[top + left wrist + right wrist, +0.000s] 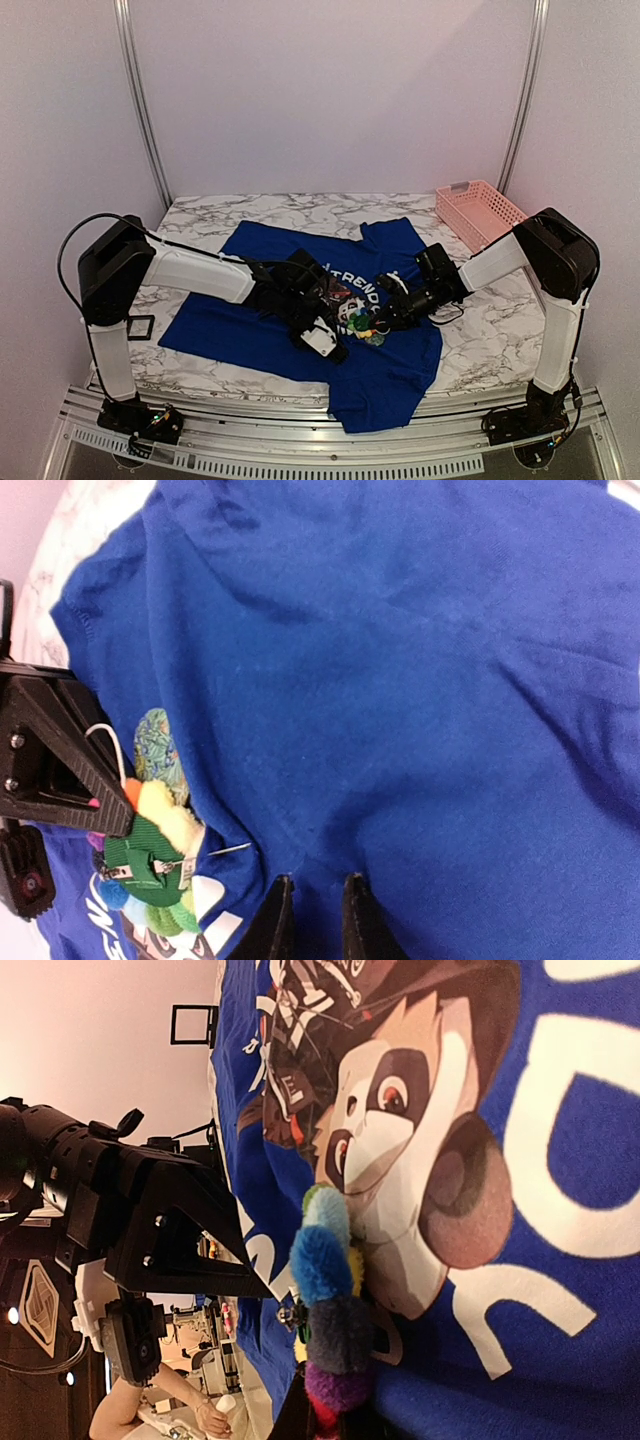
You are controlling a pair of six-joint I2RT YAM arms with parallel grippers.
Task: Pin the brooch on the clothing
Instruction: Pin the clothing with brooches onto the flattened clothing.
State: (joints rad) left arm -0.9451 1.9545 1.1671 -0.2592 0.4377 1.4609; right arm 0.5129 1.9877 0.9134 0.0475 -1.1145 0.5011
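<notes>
The clothing [395, 375], a royal-blue T-shirt with a cartoon chest print, lies spread on the marble table. My right gripper [388, 316] is shut on the brooch [368, 328], a fluffy flower of many colours, held over the print. In the right wrist view the brooch [335, 1300] stands against the cartoon face, hiding most of the gripper [330, 1415]. In the left wrist view the brooch [160, 820] shows its green back, and its pin [230, 850] is stuck through a raised fold of the clothing [400, 680]. My left gripper [313, 880] is part open just beside the pin.
A pink lattice basket [480, 212] stands at the back right of the table. A small black open-frame cube [140, 328] sits at the left edge. The left arm's black gripper body [150, 1230] is close beside the brooch in the right wrist view.
</notes>
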